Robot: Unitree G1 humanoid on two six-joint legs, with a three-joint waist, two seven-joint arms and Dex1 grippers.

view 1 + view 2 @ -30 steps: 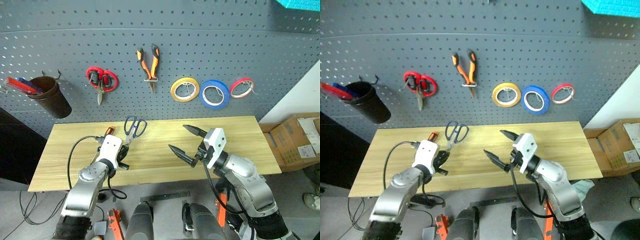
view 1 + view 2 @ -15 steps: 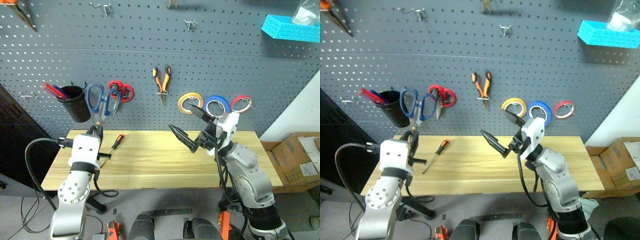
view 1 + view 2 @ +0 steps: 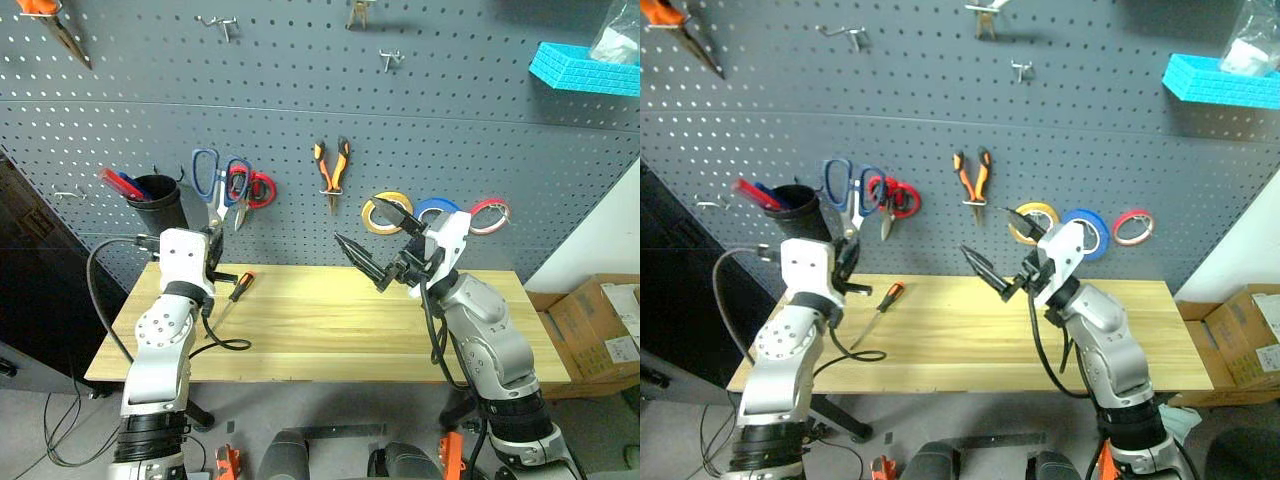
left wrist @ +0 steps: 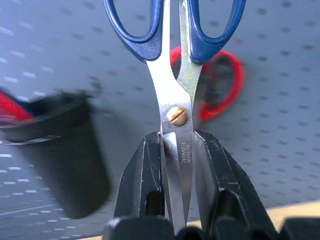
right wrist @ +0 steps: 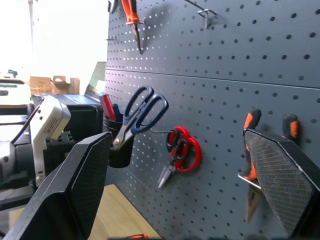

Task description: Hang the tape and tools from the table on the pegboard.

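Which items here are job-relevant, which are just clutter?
Job: blue-handled scissors held blades-first in the shut left gripper; screwdriver on the table; pliers and blue tape already on the pegboard.

Clutter: red scissors, yellow tape, red tape, black cup, cardboard box.

The blue-handled scissors' [image 4: 175, 75] blade tips are hidden between the left gripper's [image 4: 177, 175] fingers; their handle loops are cut off at twelve o'clock.

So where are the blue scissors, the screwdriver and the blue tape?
Blue scissors [image 4: 176, 100]: left wrist view, blades above the pivot screw.
Screwdriver [image 3: 239, 284]: left eye view, orange-and-black handle.
Blue tape [image 3: 1087, 232]: right eye view, ring's right side.
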